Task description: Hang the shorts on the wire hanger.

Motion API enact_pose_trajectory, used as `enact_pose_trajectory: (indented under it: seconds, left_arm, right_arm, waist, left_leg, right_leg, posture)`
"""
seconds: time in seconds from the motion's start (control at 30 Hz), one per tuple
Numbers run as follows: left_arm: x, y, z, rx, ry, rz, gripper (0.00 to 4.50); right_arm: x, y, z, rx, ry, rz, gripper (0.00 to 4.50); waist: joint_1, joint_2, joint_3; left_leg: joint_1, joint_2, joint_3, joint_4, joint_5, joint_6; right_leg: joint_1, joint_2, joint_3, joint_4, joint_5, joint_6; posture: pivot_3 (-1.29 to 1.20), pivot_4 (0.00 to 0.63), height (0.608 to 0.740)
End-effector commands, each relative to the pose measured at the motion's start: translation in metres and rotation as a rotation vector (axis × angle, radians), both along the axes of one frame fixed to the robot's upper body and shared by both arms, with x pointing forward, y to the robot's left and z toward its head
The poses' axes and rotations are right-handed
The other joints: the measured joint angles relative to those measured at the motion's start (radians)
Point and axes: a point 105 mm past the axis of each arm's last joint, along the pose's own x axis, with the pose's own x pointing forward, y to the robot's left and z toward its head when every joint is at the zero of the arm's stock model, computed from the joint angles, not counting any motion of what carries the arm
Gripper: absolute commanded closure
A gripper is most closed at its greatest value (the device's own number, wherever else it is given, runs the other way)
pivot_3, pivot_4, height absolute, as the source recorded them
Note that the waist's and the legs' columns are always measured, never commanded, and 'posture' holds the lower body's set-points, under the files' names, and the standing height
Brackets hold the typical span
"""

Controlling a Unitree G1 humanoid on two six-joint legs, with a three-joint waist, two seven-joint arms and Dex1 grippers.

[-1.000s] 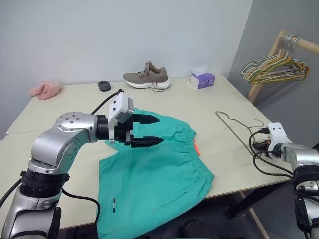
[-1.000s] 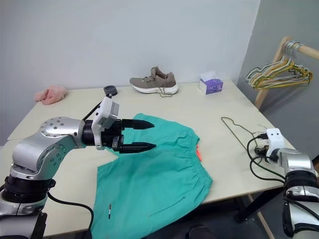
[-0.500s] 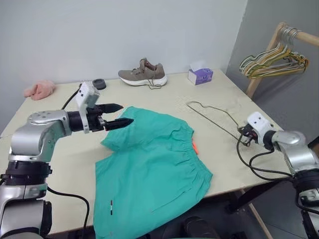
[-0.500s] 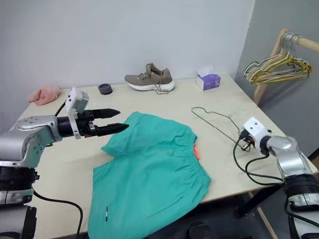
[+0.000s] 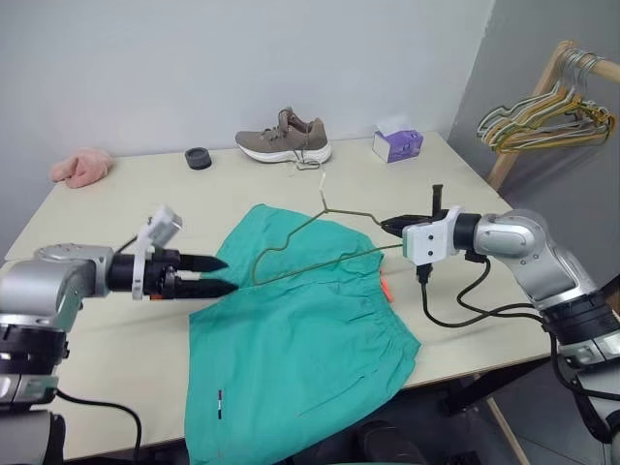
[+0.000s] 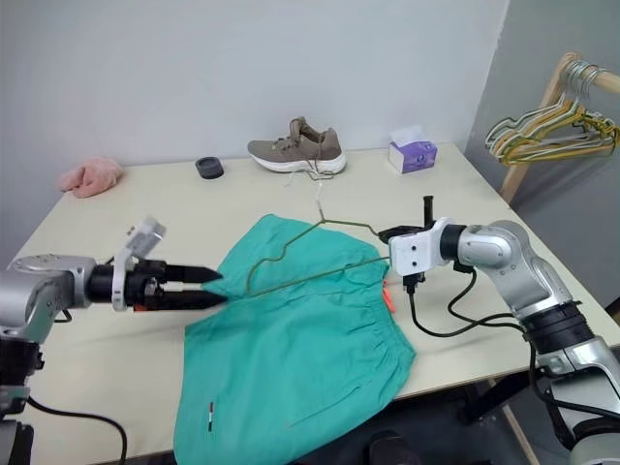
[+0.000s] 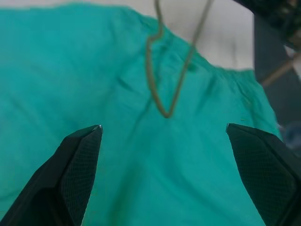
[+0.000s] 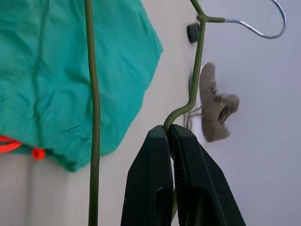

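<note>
Teal-green fabric shorts (image 5: 300,339) with a gathered elastic waistband lie flat on the pale beige table (image 5: 116,329), with one leg end hanging over the near edge. A short orange drawstring (image 5: 386,289) shows at the waistband, on the side toward the right arm.

The thin olive-green wire hanger (image 5: 320,242) is lifted above the shorts. The right gripper (image 5: 395,226) has its two black fingers (image 8: 162,188) pressed tightly together on the wire at one shoulder of the triangle, so the hanger is grasped there. The far corner of the hanger hangs over the left part of the shorts, and the hook points up toward the back of the table.

The left gripper (image 5: 218,275) is at the edge of the shorts on the left arm's side, well above the table. Its jaws stand wide apart and hold nothing; in the left wrist view the green fabric and the hanger corner are seen between the two fingertips (image 7: 87,141).

At the back of the table are a grey-brown sneaker (image 5: 284,140), a purple tissue box (image 5: 397,145), a small dark round object (image 5: 198,158) and a pink fluffy cloth (image 5: 81,167). Other hangers (image 5: 542,121) are bunched on a wooden rack.
</note>
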Motion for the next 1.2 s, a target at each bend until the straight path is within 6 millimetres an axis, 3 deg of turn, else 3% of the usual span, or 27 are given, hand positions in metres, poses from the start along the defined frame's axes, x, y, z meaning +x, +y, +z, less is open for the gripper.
enact_pose_trajectory:
  seconds: [0.03,0.2,0.3,0.63,0.7,0.73,0.9,1.2]
  left_arm:
    - [-0.006,-0.005,0.003,0.039,-0.04,-0.065,0.04]
    - [-0.002,-0.008,-0.002,0.038,-0.048,-0.052,0.04]
    - [-0.005,-0.011,-0.003,0.033,-0.037,-0.07,0.64]
    - [-0.012,-0.019,-0.006,0.023,-0.029,-0.105,3.82]
    - [-0.011,-0.02,-0.006,0.022,-0.033,-0.099,4.4]
    - [-0.011,-0.02,-0.006,0.022,-0.033,-0.095,4.48]
    - [-0.013,-0.019,-0.012,0.05,-0.039,-0.089,4.5]
    - [-0.011,-0.015,-0.013,0.219,-0.202,-0.135,4.5]
  right_arm:
    - [-0.009,0.017,0.024,0.033,-0.099,0.088,4.5]
    - [-0.014,0.024,0.028,0.065,-0.098,0.121,4.5]
    - [-0.014,0.025,0.028,0.079,-0.091,0.119,4.5]
    - [-0.019,0.025,0.02,0.074,-0.04,0.12,4.5]
    - [-0.022,0.025,0.015,0.048,-0.034,0.129,4.5]
    - [-0.023,0.024,0.013,0.034,-0.033,0.134,4.5]
    - [-0.025,0.022,0.012,0.045,-0.02,0.128,3.07]
    - [-0.037,-0.014,-0.002,0.117,0.431,-0.105,0.05]
  waist:
    - [0.0,0.0,0.0]
    - [0.0,0.0,0.0]
    - [-0.001,0.0,0.0]
    - [-0.002,0.0,0.0]
    - [-0.002,0.0,0.0]
    - [-0.002,0.0,0.0]
    - [-0.002,0.0,0.0]
    - [0.007,-0.001,-0.001]
  left_leg:
    - [0.0,0.0,0.0,0.0,0.0,0.0]
    - [0.002,-0.001,-0.001,0.001,0.0,0.0]
    - [0.002,-0.001,0.0,0.002,0.0,0.0]
    - [0.003,-0.001,0.0,0.002,0.0,0.0]
    - [0.003,-0.001,0.0,0.003,0.0,0.0]
    - [0.003,-0.001,0.0,0.003,0.0,0.0]
    - [0.003,-0.001,0.0,0.003,0.0,0.0]
    - [0.003,-0.001,-0.001,0.005,0.0,0.0]
  right_leg:
    - [0.0,0.0,0.0,0.001,0.0,0.0]
    - [0.001,0.0,-0.001,0.004,0.0,0.0]
    - [0.001,0.001,0.0,0.006,0.0,0.0]
    - [0.001,0.001,0.0,0.008,0.0,0.0]
    - [0.001,0.001,0.0,0.008,0.0,0.0]
    - [0.001,0.001,0.0,0.008,0.0,0.0]
    - [0.001,0.001,0.0,0.008,0.0,0.0]
    - [0.001,0.0,0.0,0.009,0.0,0.0]
  posture:
    - [-0.15,0.0,0.74]
    - [-0.15,0.0,0.74]
    - [-0.15,0.0,0.74]
    - [-0.16,0.0,0.74]
    - [-0.16,0.0,0.74]
    - [-0.16,0.0,0.74]
    - [-0.15,0.0,0.74]
    - [-0.16,0.0,0.74]
